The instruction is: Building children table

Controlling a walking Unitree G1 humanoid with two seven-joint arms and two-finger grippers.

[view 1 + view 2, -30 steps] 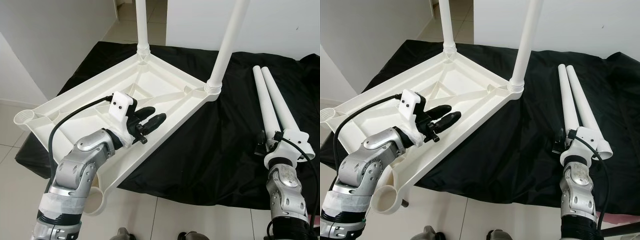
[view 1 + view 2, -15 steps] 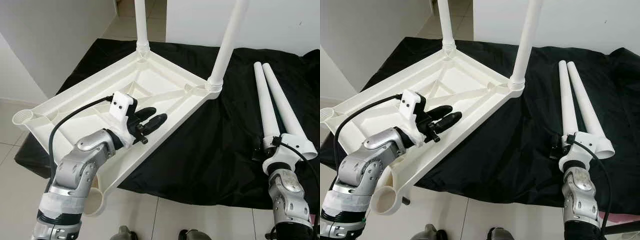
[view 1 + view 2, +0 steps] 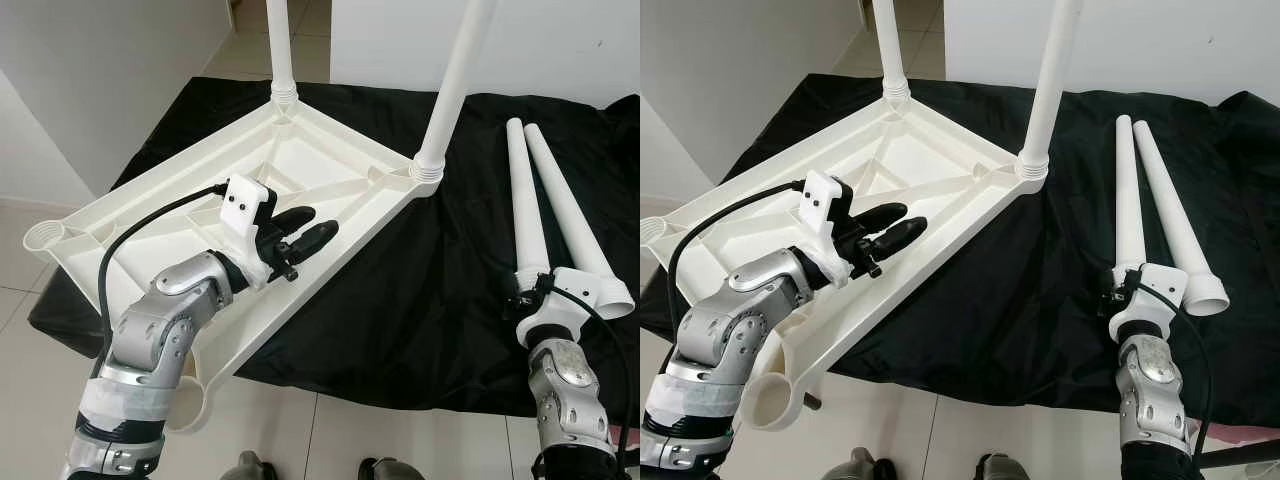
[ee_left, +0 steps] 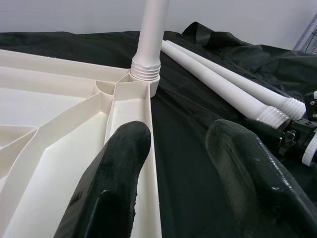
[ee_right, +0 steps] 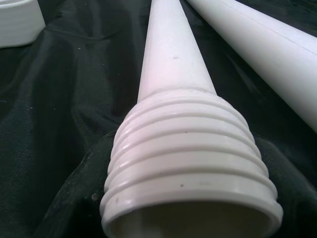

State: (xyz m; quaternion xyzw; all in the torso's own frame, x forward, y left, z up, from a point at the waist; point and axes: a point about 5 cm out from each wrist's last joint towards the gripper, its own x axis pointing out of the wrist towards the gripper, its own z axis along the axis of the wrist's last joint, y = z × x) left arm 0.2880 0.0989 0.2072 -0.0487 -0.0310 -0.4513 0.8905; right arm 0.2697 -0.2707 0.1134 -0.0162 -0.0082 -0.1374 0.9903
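**Left eye view and others: upturned tabletop, 2 legs fitted, 2 loose**

Left eye view: the white tabletop (image 3: 150, 215) lies upside down on a black cloth (image 3: 400, 290), with 2 legs (image 3: 455, 85) standing upright in its far corner sockets. The left gripper (image 3: 305, 228) hovers over the tabletop's underside near the right-hand rim, its fingers parted and holding nothing. 2 loose legs (image 3: 555, 205) lie side by side on the cloth to the right, well apart from the tabletop. The right gripper (image 3: 530, 285) sits at the near end of the inner loose leg; its fingers are hidden under the wrist.

Right eye view: the same layout; an empty corner socket (image 3: 770, 395) of the tabletop overhangs the cloth's near edge above the tiled floor (image 3: 940, 440).

Left wrist view: 2 black fingers (image 4: 111, 183) are spread, one above the tabletop's rim rib, the other above the cloth. Beyond them stand a fitted leg (image 4: 151, 34) and the loose legs.

Right wrist view: the threaded end (image 5: 188, 163) of the inner loose leg lies between the dark fingers (image 5: 74, 203), which flank it closely; whether they clamp it cannot be told.
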